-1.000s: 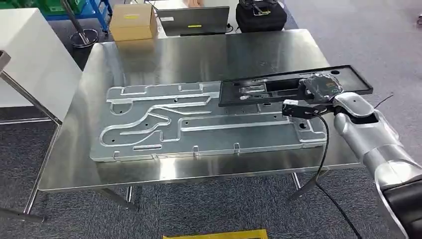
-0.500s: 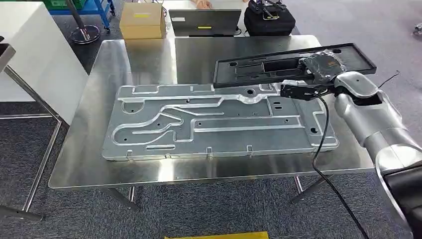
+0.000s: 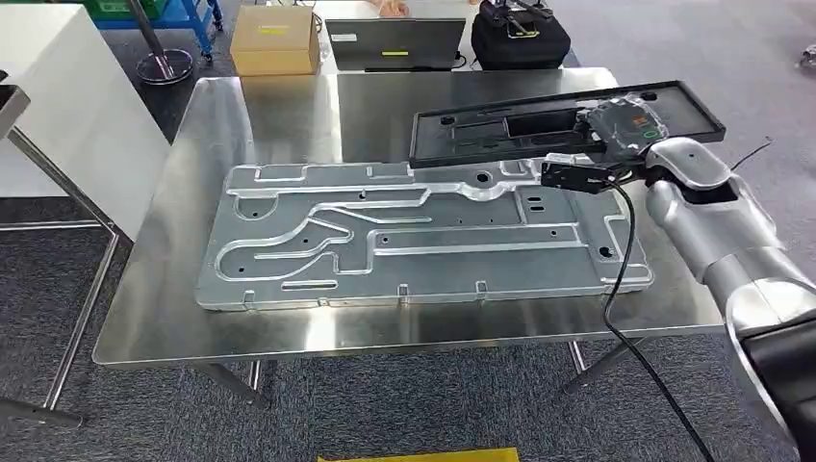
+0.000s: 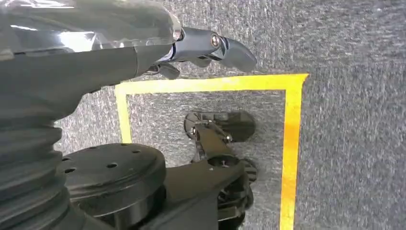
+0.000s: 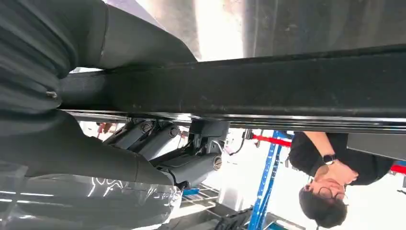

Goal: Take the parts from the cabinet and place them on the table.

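The black tray-like part (image 3: 539,125) hangs level above the far right of the steel counter (image 3: 289,115), its near long edge clasped by the right hand (image 3: 625,125), and it sits slightly farther back over the large machined metal plate (image 3: 404,236) than half a second ago. The hand's fingers are hidden under its clear wrapping, though the right wrist view shows them (image 5: 158,139) clamped on the part's rim (image 5: 268,81). The left hand (image 4: 191,48) hangs over the carpet, fingers curled on nothing.
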You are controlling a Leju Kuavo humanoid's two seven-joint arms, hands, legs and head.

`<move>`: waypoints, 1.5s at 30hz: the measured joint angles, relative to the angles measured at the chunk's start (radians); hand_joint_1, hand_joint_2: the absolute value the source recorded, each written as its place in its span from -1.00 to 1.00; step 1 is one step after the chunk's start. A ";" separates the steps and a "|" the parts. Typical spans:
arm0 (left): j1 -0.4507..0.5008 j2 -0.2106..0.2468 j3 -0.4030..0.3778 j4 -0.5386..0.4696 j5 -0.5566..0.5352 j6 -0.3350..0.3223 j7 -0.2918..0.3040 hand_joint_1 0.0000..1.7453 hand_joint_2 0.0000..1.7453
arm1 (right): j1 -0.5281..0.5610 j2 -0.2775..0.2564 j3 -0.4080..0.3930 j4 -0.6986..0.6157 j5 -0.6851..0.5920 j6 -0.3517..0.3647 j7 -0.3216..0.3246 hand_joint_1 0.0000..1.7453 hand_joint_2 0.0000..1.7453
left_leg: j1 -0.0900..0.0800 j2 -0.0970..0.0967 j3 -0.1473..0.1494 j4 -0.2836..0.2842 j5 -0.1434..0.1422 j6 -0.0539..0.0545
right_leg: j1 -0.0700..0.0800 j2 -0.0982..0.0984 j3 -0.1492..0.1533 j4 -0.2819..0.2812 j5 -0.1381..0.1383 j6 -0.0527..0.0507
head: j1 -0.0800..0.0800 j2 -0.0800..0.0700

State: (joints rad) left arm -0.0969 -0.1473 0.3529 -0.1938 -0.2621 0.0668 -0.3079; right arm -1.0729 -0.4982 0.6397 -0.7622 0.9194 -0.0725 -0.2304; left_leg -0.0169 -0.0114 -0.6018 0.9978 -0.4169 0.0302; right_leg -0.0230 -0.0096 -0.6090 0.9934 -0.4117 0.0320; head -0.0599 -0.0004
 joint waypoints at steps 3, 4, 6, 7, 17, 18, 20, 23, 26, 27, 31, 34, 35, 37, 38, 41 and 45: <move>0.000 0.000 0.000 0.000 0.000 0.001 0.000 -1.00 1.00 | 0.018 0.000 0.000 0.002 -0.004 -0.026 0.003 -1.00 -1.00 | 0.000 0.000 0.000 0.000 0.000 0.000 | 0.000 0.000 0.000 0.001 -0.001 0.001 | 0.000 0.000; 0.000 0.000 0.000 0.000 0.000 0.003 0.000 -1.00 1.00 | 0.025 -0.001 0.000 0.003 -0.005 -0.033 0.004 -1.00 -1.00 | 0.000 0.000 0.001 0.000 0.000 0.000 | 0.000 0.000 0.000 0.001 -0.001 0.001 | 0.000 0.000; 0.000 0.000 0.000 0.000 -0.001 0.006 0.000 -1.00 1.00 | 0.044 -0.004 0.000 0.003 -0.005 -0.041 0.005 -1.00 -1.00 | 0.000 0.000 0.001 0.000 0.000 0.000 | 0.000 0.000 0.000 0.001 -0.001 0.001 | 0.000 0.000; 0.001 0.000 0.000 0.000 -0.001 0.008 0.001 -1.00 1.00 | 0.051 -0.008 0.000 0.003 -0.006 -0.045 0.005 -1.00 -1.00 | 0.000 0.000 0.000 0.000 0.000 0.000 | 0.000 0.000 0.000 0.001 -0.001 0.001 | 0.000 0.000; 0.002 0.000 -0.001 0.000 -0.011 0.030 0.009 -1.00 1.00 | 0.063 -0.034 -0.001 0.001 -0.008 -0.037 0.005 -1.00 -1.00 | 0.000 0.001 0.001 0.000 0.000 0.000 | 0.000 0.001 0.000 0.001 -0.001 0.001 | 0.000 0.000; 0.002 0.000 -0.001 0.000 -0.011 0.032 0.009 -1.00 1.00 | 0.064 -0.035 -0.001 0.001 -0.009 -0.036 0.004 -1.00 -1.00 | 0.000 0.001 0.001 0.000 0.000 0.000 | 0.000 0.001 0.000 0.001 -0.001 0.001 | 0.000 0.000; 0.002 0.000 -0.002 0.000 -0.013 0.034 0.009 -1.00 1.00 | 0.068 -0.044 -0.001 -0.005 -0.012 -0.034 0.001 -1.00 -1.00 | 0.000 0.001 0.001 0.000 0.000 0.000 | 0.000 0.001 0.000 0.001 -0.001 0.001 | 0.000 0.000; 0.002 0.000 -0.002 0.000 -0.014 0.034 0.009 -1.00 1.00 | 0.082 -0.058 -0.004 -0.020 -0.021 -0.027 0.000 -1.00 -1.00 | 0.000 0.001 0.001 0.000 0.000 0.000 | 0.000 0.001 0.000 0.001 -0.001 0.001 | 0.000 0.000; 0.000 0.000 -0.002 0.000 -0.014 0.034 0.018 -1.00 -1.00 | 0.091 -0.066 -0.005 -0.029 -0.023 -0.020 0.000 -1.00 -1.00 | 0.000 0.001 0.001 0.000 0.000 0.000 | 0.000 0.001 0.000 0.001 -0.001 0.001 | 0.000 0.000; 0.000 0.000 -0.002 0.000 -0.014 0.034 0.021 -1.00 -1.00 | 0.093 -0.067 -0.005 -0.031 -0.023 -0.019 0.000 -1.00 -1.00 | 0.000 0.001 0.001 0.000 0.000 0.000 | 0.000 0.001 0.000 0.001 -0.001 0.001 | 0.000 0.000; -0.001 0.000 -0.002 0.000 -0.010 0.034 0.027 -1.00 -1.00 | 0.094 -0.066 -0.005 -0.032 -0.023 -0.018 0.003 -1.00 -1.00 | 0.000 0.001 0.001 0.000 0.000 0.000 | 0.000 0.001 0.001 0.001 -0.001 0.001 | 0.000 0.000; -0.001 -0.001 -0.002 0.000 -0.008 0.042 0.027 -1.00 1.00 | 0.101 -0.066 -0.006 -0.032 -0.022 -0.028 0.003 -1.00 -1.00 | 0.000 0.001 0.001 0.000 0.000 0.000 | 0.000 0.001 0.001 0.001 -0.001 0.001 | 0.000 0.000; -0.001 -0.001 -0.002 0.000 -0.007 0.045 0.026 -1.00 1.00 | 0.109 -0.066 -0.006 -0.032 -0.022 -0.037 0.003 -1.00 -1.00 | 0.000 0.001 0.001 0.000 0.000 0.000 | 0.000 0.001 0.001 0.001 -0.001 0.001 | 0.000 0.000; -0.001 -0.003 -0.002 0.000 -0.007 0.052 0.022 -1.00 -1.00 | 0.132 -0.066 -0.012 -0.032 -0.022 -0.061 0.003 -1.00 -1.00 | 0.000 0.001 0.001 0.000 0.000 0.000 | 0.000 0.001 0.001 0.001 -0.001 0.001 | 0.000 0.000; -0.001 -0.004 -0.002 0.000 -0.007 0.053 0.018 -1.00 -1.00 | 0.144 -0.065 -0.015 -0.032 -0.022 -0.074 0.005 -1.00 -1.00 | 0.000 0.001 0.001 0.000 0.000 0.000 | 0.000 0.001 0.001 0.001 -0.001 0.001 | 0.000 0.000; -0.001 -0.005 -0.002 0.000 -0.007 0.045 -0.003 -1.00 -1.00 | 0.204 -0.064 -0.034 -0.036 -0.015 -0.108 0.016 -1.00 -1.00 | 0.000 0.000 0.001 0.000 -0.001 0.001 | 0.000 0.000 0.002 0.001 -0.001 0.002 | 0.000 0.000; -0.002 -0.005 -0.002 0.000 -0.009 0.036 -0.013 -1.00 -1.00 | 0.265 -0.064 -0.059 -0.037 0.003 -0.116 0.018 -1.00 -1.00 | 0.000 0.000 0.001 0.000 -0.001 0.001 | 0.000 0.000 0.002 0.001 -0.001 0.002 | 0.000 0.000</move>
State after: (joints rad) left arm -0.0987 -0.1522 0.3510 -0.1938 -0.2709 0.1026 -0.3212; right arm -0.8078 -0.5623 0.5806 -0.7992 0.9220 -0.1888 -0.2129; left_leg -0.0169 -0.0111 -0.6007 0.9977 -0.4181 0.0311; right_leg -0.0232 -0.0093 -0.6075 0.9941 -0.4131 0.0341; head -0.0599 -0.0004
